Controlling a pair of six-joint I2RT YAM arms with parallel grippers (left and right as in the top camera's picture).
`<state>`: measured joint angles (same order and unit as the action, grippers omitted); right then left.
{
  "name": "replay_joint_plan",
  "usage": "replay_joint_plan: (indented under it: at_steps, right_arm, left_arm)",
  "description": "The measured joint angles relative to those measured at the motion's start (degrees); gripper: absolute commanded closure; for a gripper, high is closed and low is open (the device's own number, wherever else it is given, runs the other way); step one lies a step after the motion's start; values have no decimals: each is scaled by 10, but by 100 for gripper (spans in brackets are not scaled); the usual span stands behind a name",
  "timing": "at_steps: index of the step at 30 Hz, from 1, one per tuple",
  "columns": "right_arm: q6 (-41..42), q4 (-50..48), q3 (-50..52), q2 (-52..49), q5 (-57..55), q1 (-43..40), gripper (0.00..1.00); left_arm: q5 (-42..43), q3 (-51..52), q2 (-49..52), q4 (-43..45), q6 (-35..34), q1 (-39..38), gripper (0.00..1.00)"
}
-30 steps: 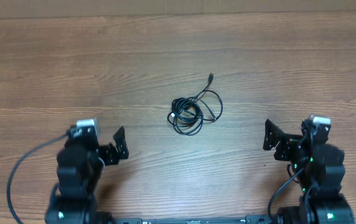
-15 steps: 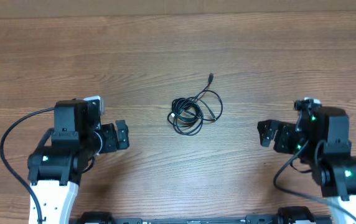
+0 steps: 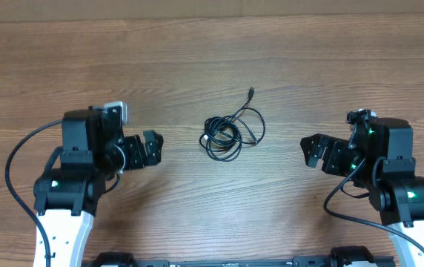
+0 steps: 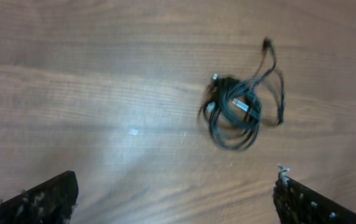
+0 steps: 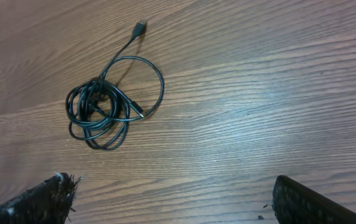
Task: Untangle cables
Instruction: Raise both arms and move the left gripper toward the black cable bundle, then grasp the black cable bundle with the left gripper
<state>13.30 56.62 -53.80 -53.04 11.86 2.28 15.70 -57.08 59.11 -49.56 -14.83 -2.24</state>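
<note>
Heads up, the left wrist view is coming out pretty blurry. The cables [image 4: 239, 112] are just showing as a smeary dark knot with one end sticking up toward the top right. I can't count the strands there or tell which loop is crossing which. The right wrist view is sharper: a small coil, a bigger loop hanging off its right side, and one plug [image 5: 139, 27] trailing away at the top. The middle of the coil is too tangled to sort out though. In both wrist views only the tips of the fingers [image 5: 47, 196] are poking in at the bottom corners, and the frame is cutting off the rest. From overhead, the lower parts of both arms are running off the bottom edge.

The cables are lying on the wooden table [image 3: 212, 52] about in the middle, between the two arms, with nothing touching them. The left gripper [image 3: 150, 148] is pointing right toward the cables and the right gripper [image 3: 313, 150] is pointing left toward them. Each one is hanging above the wood, well apart from the tangle. Both are sitting with jaws spread wide, gripping nothing. Each arm is reaching forward from its base, with the wrist turning inward.
</note>
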Motion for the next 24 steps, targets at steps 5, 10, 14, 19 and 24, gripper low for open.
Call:
replay_joint_plan:
  at_steps: [5,10,14,19,24]
  right_arm:
    - [0,0,0,0,-14,0,0]
    - [0,0,0,0,-19,0,0]
    - [0,0,0,0,-21,0,0]
    - [1,0,0,0,-23,0,0]
    - [2,0,0,0,-22,0,0]
  left_arm:
    - [1,-47,57,6,-5,-9,3]
    - [-16,-120,138,11,-5,-54,3]
    - [-36,-144,200,28,-5,-95,4]
    - [-45,-145,278,63,-5,-139,9]
    - [-48,-145,356,98,-9,-176,16]
